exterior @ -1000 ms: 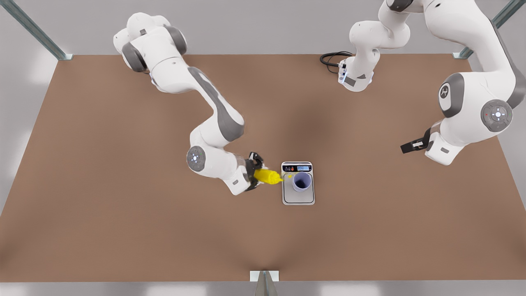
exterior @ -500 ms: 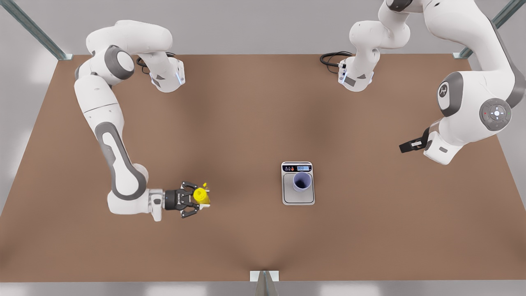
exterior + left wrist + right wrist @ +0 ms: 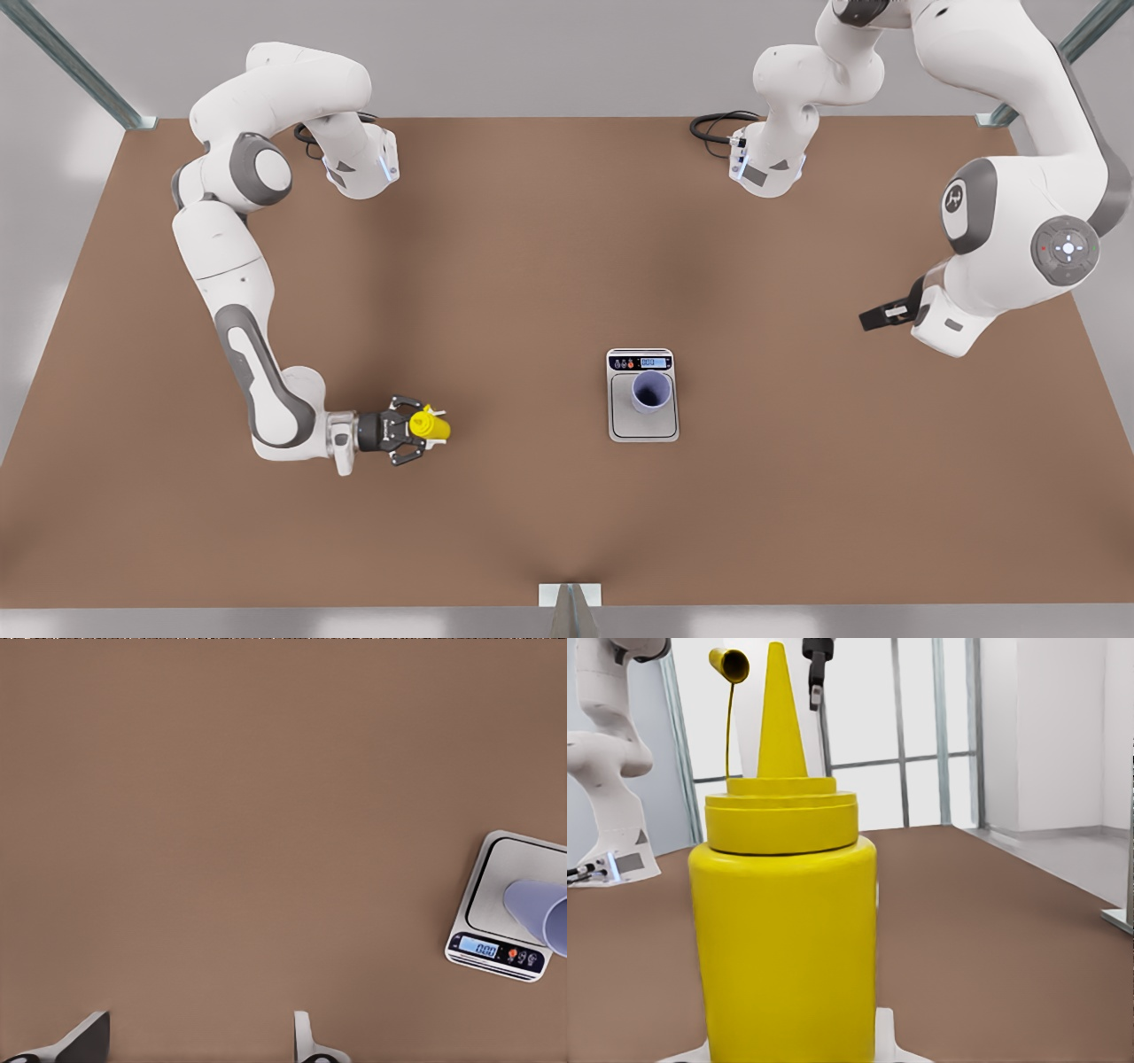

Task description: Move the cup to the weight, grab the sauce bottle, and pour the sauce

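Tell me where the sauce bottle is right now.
The sauce bottle stands upright on the table at the front view's left, between the right gripper's fingers, well apart from the weight and the cup.

I read only blurred digits, seemingly zeros, on the blue display of the weight (image 3: 506, 909).

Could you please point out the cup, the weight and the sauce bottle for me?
cup (image 3: 649, 391), front view, inside its open mouth.
weight (image 3: 643, 426), front view, bare grey plate below the cup.
sauce bottle (image 3: 784, 939), right wrist view, middle of the yellow body.
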You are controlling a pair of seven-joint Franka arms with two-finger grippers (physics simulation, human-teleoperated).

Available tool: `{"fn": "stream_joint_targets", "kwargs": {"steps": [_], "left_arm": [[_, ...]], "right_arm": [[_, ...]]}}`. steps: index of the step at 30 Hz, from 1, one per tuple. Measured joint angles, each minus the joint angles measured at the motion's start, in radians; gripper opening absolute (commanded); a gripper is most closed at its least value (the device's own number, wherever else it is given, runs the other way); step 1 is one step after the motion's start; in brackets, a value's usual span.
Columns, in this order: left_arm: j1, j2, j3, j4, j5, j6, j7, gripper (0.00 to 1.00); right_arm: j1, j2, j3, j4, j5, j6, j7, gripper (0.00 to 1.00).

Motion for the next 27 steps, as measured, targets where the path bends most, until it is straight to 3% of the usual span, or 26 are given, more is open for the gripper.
{"fn": "stream_joint_targets", "kwargs": {"steps": [12,16,17,18,27], "left_arm": [[0.000,0.006,0.000,0.000,0.000,0.000,0.000,1.00],[0.000,0.006,0.000,0.000,0.001,0.002,0.001,1.00],[0.000,0.006,0.000,0.000,0.001,0.002,0.001,1.00],[0.000,0.006,0.000,0.000,0.001,0.002,0.000,1.00],[0.000,0.006,0.000,0.000,0.001,0.000,0.000,1.00]], "right_arm": [[0.010,0.008,-0.033,0.001,-0.003,0.011,0.002,0.49],[0.011,0.008,-0.033,0.001,0.000,0.012,0.002,0.69],[0.013,0.008,-0.033,0.000,0.000,0.013,0.001,0.78],[0.011,0.008,-0.033,0.001,0.001,0.013,0.001,1.00],[0.013,0.006,-0.036,0.000,0.001,0.013,-0.001,1.00]]}}
